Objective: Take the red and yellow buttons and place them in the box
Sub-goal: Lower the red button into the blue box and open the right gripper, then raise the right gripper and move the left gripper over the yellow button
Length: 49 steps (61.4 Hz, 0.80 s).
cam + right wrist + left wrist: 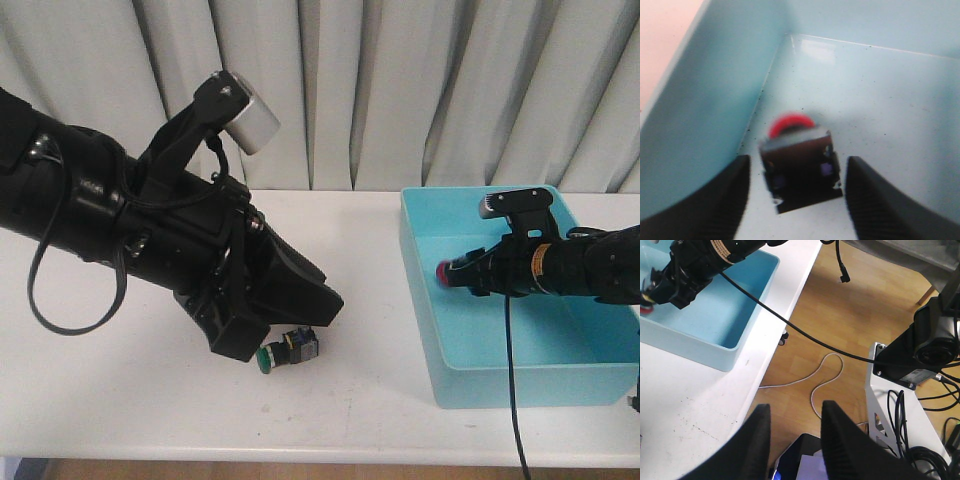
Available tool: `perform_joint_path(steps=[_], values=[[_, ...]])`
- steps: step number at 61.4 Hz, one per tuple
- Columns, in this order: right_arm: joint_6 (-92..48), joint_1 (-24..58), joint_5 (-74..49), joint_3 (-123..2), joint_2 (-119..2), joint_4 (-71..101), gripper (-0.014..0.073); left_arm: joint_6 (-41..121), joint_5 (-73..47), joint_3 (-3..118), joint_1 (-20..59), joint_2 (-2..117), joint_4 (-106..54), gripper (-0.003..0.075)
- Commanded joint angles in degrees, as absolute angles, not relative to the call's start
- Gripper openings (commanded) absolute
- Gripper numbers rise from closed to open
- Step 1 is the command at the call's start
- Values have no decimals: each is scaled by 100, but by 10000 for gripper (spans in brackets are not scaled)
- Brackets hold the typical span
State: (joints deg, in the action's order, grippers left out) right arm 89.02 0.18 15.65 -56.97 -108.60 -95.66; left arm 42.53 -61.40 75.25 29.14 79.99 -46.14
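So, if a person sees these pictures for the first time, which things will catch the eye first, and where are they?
The big turquoise box on the right side of the table stands out first, with the right gripper reaching into it. Between its open fingers is a blurred red button, seemingly just released. Next is the bulky left arm at the left, with a green-capped switch lying on the white table just below it.

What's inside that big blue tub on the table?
Inside the turquoise plastic box, the right gripper has its fingers spread either side of a red-capped push-button switch, blurred in the wrist view. The floor around it looks bare; the arm hides part of it.
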Motion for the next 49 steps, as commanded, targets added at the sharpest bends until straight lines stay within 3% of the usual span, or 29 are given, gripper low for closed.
perform_joint_path(steps=[1, 9, 25, 37, 49], values=[[8944, 0, 1636, -5865, -10574, -9526, 570, 4280, -6055, 7665, 2916, 7848, -4909, 218], [9184, -3, 1652, -5865, -10270, -9541, 627, 4280, -6061, 7665, 2916, 7848, -4903, 220], [9916, -3, 2566, -5865, -8751, -10138, 554, 4285, -5995, 7665, 2916, 7848, -4316, 220], [10164, -3, 3933, -5865, -7347, -10138, 417, 4278, -6008, 7665, 2916, 7848, -3784, 220], [10204, -3, 5113, -5643, -6192, -10138, 158, 4272, -6014, 7665, 2916, 7848, -3597, 220]])
